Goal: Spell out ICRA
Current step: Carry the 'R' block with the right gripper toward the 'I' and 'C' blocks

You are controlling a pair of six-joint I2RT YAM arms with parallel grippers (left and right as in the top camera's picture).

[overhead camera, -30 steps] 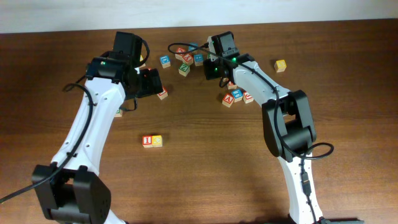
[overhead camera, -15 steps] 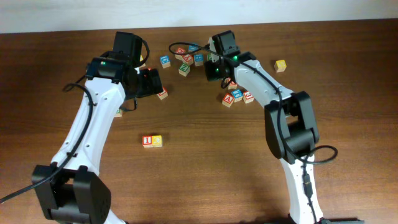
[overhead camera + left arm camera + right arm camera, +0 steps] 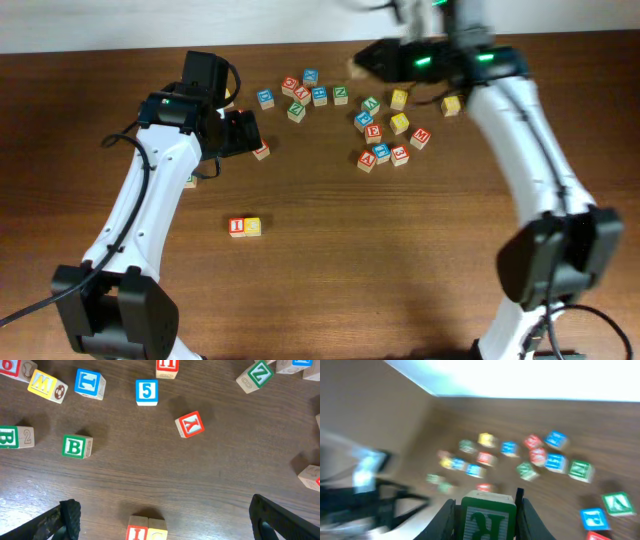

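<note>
This is a robotics lab bench, and the hardware says so at a glance. Two white-and-black jointed arms, the left arm (image 3: 135, 210) and the right arm (image 3: 530, 130), rise from the near edge of a brown wood-grain table (image 3: 330, 280). A black cable (image 3: 25, 312) trails off beside the left base, and green status lights (image 3: 420, 62) glow on the right arm's upper housing. Behind the table there's a plain pale wall (image 3: 120, 25). Across the far half lie the props, lettered wooden cubes (image 3: 372, 130), bright toy blocks scattered loose on the boards between the two machines.
</note>
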